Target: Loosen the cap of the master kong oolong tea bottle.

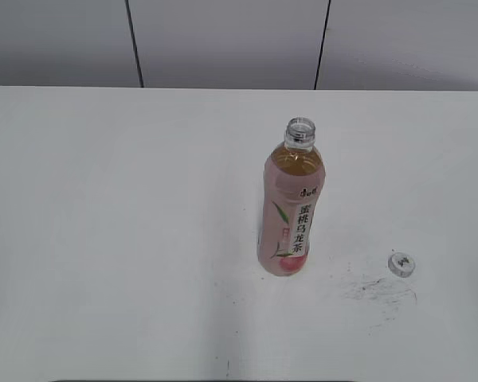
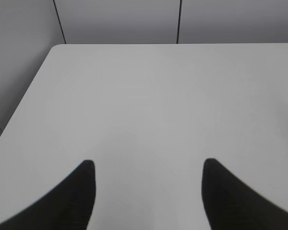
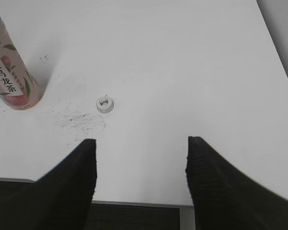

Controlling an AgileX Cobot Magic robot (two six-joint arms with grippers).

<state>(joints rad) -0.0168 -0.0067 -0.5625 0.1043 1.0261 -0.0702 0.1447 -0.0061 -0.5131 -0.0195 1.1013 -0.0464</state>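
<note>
Near table edge, right wrist view: right gripper [image 3: 141, 148], dark fingers spread wide apart, nothing held between them, hovering over the near edge of the white table [image 3: 192, 72]. Beyond the fingertips, cap [image 3: 105, 104], small, round, white, with a dark mark on top, lying flat on the table surface and apart from the gripper. Just left of the cap, a patch of dark scuff marks [image 3: 79, 120] on the tabletop. Farther left of the cap, master kong oolong tea bottle [image 3: 12, 72], only the lower body in frame, pale pink label with black characters, green leaves and a peach.

Exterior view: bottle [image 1: 291, 215] upright, neck open and uncapped, amber tea visible above the label. Cap [image 1: 401, 263] resting on the table to the right of the bottle's base, clearly apart from it, with the scuff marks [image 1: 380, 290] lying between cap and bottle and slightly nearer the camera. Neither arm visible here. Behind the bottle, far table edge, then a grey panelled wall [image 1: 223, 40] with dark vertical seams.

Left wrist view: left gripper [image 2: 148, 165], fingers likewise spread wide, nothing held, above bare table [image 2: 149, 96]; neither bottle nor cap in frame.
</note>
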